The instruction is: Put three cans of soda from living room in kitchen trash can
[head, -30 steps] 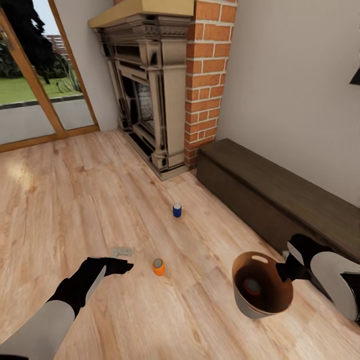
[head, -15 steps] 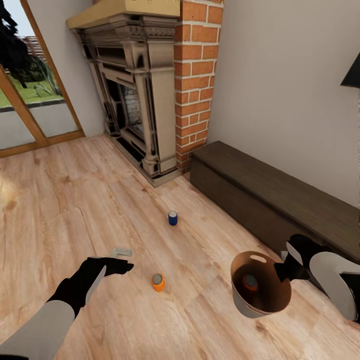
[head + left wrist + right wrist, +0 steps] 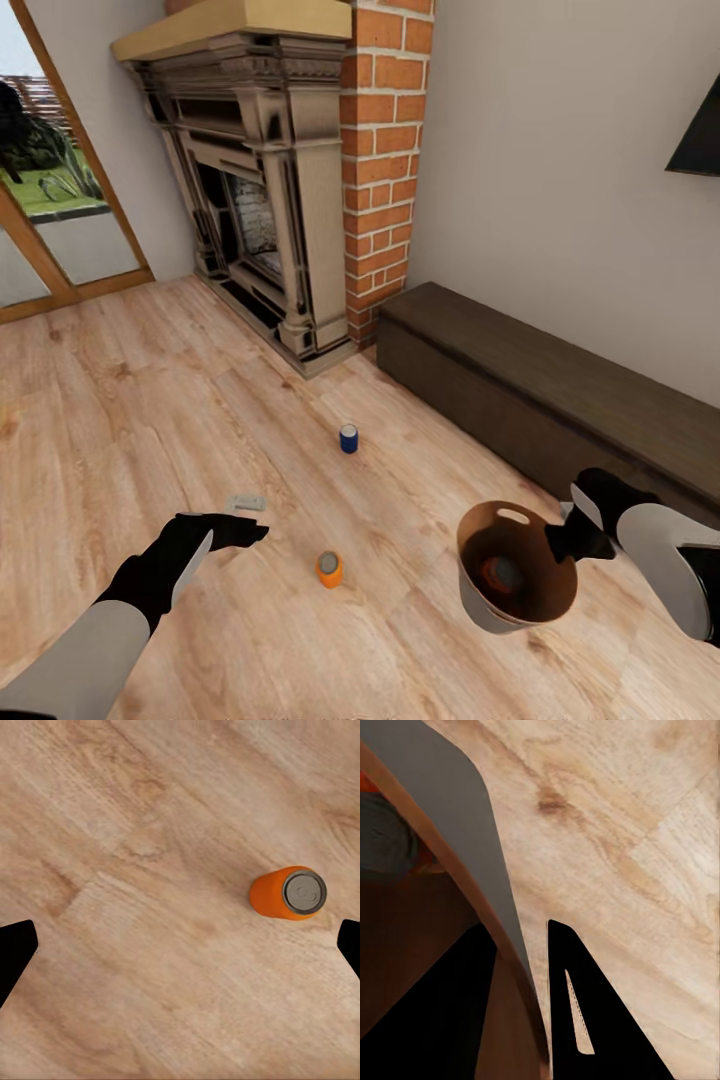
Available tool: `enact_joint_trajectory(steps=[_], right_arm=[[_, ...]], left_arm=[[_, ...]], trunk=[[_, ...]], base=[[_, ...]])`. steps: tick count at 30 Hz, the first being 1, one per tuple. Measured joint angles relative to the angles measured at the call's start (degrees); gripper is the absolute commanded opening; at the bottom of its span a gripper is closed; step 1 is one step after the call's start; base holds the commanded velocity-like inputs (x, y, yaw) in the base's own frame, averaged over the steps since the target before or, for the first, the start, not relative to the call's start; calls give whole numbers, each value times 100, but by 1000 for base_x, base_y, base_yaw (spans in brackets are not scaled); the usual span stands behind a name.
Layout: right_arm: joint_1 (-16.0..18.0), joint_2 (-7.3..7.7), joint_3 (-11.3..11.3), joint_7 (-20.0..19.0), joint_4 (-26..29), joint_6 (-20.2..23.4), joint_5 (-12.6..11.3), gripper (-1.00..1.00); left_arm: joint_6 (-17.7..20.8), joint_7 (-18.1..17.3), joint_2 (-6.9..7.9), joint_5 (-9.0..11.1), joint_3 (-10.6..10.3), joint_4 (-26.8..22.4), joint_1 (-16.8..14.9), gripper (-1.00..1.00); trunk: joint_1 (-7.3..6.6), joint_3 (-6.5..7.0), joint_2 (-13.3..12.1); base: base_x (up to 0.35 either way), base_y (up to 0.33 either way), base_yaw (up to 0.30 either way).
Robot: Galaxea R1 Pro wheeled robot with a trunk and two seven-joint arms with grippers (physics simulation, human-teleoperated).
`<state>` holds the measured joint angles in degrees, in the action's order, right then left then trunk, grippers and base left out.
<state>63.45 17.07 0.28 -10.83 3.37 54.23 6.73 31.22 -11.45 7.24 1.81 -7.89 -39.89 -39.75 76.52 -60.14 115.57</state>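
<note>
Left hand hangs low at the lower left of the head view, above the wood floor, with its black fingers spread wide and nothing between them; in the left wrist view the two fingertips sit at opposite edges of the frame. The orange can stands upright on the floor near that hand, toward the frame's centre, apart from it; the left wrist view has it between the fingertips and close to one of them, silvery top facing the camera.

At the lower right of the head view, the right hand is closed on the rim of the trash can, which tilts with its mouth toward the camera. In the right wrist view one finger lies outside the wall and the other inside it. A dark reddish can lies at the bottom of the coppery interior.

The blue can stands upright on the floor near mid-frame, well apart from both hands, in front of the brick fireplace. A long dark cabinet runs along the wall at right.
</note>
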Motion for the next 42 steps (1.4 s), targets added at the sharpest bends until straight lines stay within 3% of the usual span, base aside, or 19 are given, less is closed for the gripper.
enact_joint_trajectory(steps=[4, 9, 16, 19, 23, 28, 34, 42], right_arm=[[-1, -5, 154, 11, -3, -10, 153, -100], [0, -2, -25, -1, -12, 3, -21, -100], [-2, -1, 154, 5, -22, -6, 108, -100], [-1, -4, 23, 0, -14, -2, 19, -100], [-137, -91, -34, -14, -41, 8, -101, -100], [-145, -92, 115, 10, 7, -14, 141, -100], [-149, -95, 24, 1, 7, -19, 40, -100], [-150, -89, 117, 6, 17, -27, 141, -100]], left_arm=[[2, 4, -2, -9, -3, 24, 1, 100], [6, -24, -30, -17, -8, 62, 1, 100], [15, -23, -89, -29, -13, 72, 3, 100], [8, -3, -100, -36, -15, 73, 8, 100], [7, 7, -108, -60, -19, 78, 10, 100], [9, -5, -108, -59, -20, 77, 10, 100], [14, -14, -109, -62, -20, 79, 10, 100], [-8, -28, -101, -34, -9, 80, 9, 100]], trunk=[[0, 0, 0], [0, 11, 0], [-1, 33, 1], [0, 34, 0], [0, 40, 0], [0, 63, 0], [0, 94, 0], [0, 99, 0]], base=[[-114, 197, -20], [-128, 275, -163], [-116, 219, -140], [-19, 21, -17], [-3, -201, -117], [0, -269, -199], [0, -277, -162], [1, -104, -12]])
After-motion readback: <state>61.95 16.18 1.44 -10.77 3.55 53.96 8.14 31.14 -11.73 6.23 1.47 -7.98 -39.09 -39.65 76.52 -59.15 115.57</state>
